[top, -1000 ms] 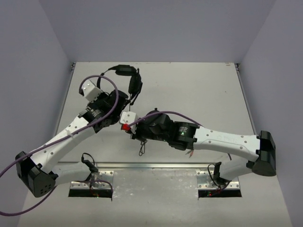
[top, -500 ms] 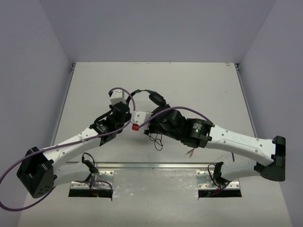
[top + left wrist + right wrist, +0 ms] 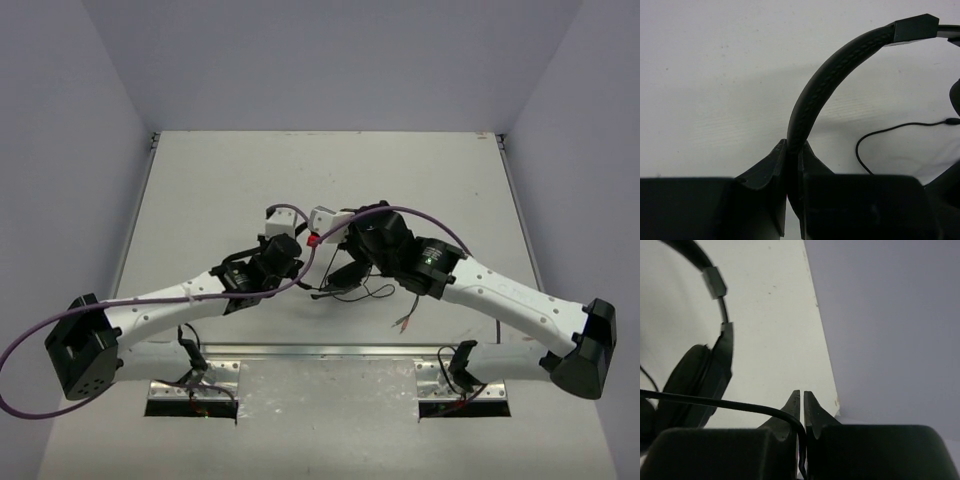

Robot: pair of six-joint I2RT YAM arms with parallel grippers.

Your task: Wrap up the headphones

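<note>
Black over-ear headphones (image 3: 840, 60) mid-table, thin cable (image 3: 890, 131) in my right gripper.

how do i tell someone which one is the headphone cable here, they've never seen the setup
Look at the middle of the grey table, where the left gripper holds the black headphones by the headband. Their cable runs from there into the right gripper. It is thin and black, unlike the thick purple cables nearby.
</note>
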